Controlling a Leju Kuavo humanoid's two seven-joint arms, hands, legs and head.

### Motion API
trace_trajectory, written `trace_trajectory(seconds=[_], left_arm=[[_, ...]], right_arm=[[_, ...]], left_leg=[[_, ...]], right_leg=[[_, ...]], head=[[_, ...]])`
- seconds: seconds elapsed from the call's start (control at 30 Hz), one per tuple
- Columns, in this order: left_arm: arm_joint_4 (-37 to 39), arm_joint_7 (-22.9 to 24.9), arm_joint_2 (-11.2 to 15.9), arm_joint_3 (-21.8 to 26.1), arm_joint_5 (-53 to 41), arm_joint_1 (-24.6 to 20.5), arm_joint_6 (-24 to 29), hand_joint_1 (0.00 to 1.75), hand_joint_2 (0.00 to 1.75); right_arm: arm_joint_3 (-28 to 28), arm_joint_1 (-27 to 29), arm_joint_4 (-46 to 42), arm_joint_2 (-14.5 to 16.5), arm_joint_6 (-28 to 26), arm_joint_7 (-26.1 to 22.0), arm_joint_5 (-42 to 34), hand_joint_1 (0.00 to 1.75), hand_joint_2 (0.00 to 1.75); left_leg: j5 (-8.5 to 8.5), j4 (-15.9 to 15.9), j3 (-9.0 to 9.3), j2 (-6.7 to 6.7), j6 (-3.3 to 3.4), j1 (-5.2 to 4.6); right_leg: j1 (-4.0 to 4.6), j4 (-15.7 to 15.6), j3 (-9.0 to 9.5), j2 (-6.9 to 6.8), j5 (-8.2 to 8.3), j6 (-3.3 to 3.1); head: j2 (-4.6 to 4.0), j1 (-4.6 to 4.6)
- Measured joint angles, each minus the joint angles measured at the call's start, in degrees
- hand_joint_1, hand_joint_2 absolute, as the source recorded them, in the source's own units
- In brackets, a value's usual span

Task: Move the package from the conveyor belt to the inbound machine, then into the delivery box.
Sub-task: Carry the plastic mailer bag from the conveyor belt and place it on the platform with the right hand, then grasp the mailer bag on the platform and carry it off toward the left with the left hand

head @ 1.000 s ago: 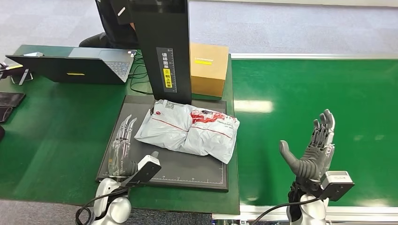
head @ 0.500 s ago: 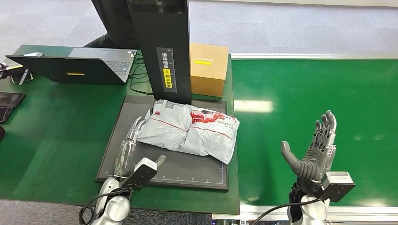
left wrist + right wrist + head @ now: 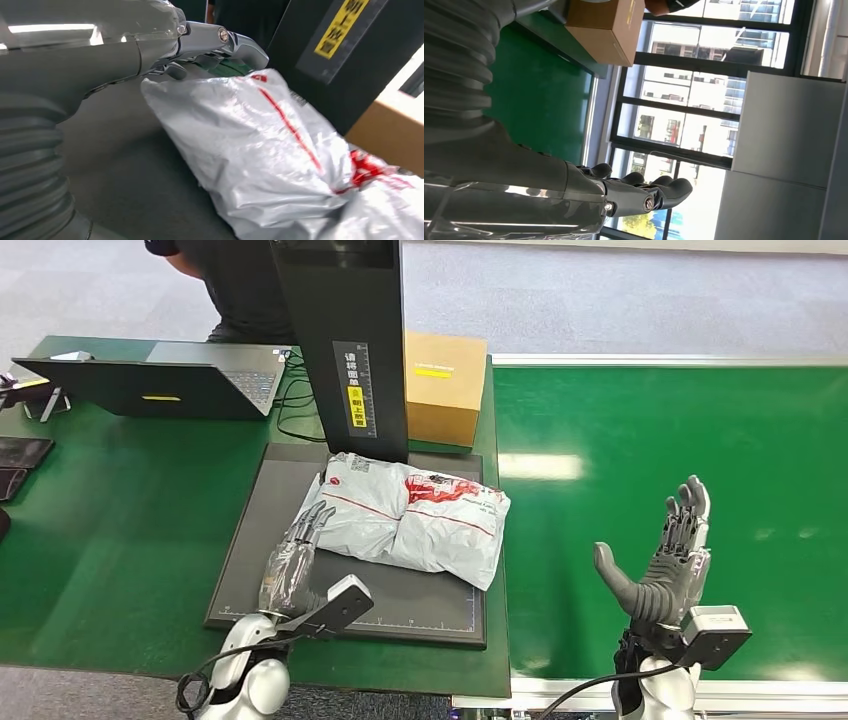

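My left hand (image 3: 292,562) has slid in, open fingers now touching the package (image 3: 405,517); right hand (image 3: 668,565) stays open, empty.

Left hand (image 3: 293,565): extended forward and low, fingers (image 3: 235,45) straight and close together, tips touching the near end of the grey parcel (image 3: 405,517); holding nothing. Right hand (image 3: 665,565): raised upright, palm facing inward, fingers spread, thumb held apart; holding nothing.
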Motion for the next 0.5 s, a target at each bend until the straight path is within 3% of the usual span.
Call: trace_trajectory(seconds=[0.5], left_arm=[[3.4,-0.2,-1.2,-2.6,-3.0,-7.9,-0.1,0.00,1.75]], right_arm=[[0.1,-2.8,2.7,0.1,1.9,0.0,1.2,0.00,1.75]], left_leg=[[0.01,0.0,-0.01,0.00,0.00,0.00]], right_leg=[[0.00,0.0,0.01,0.00,0.02,0.01]], head=[[0.00,0.00]])
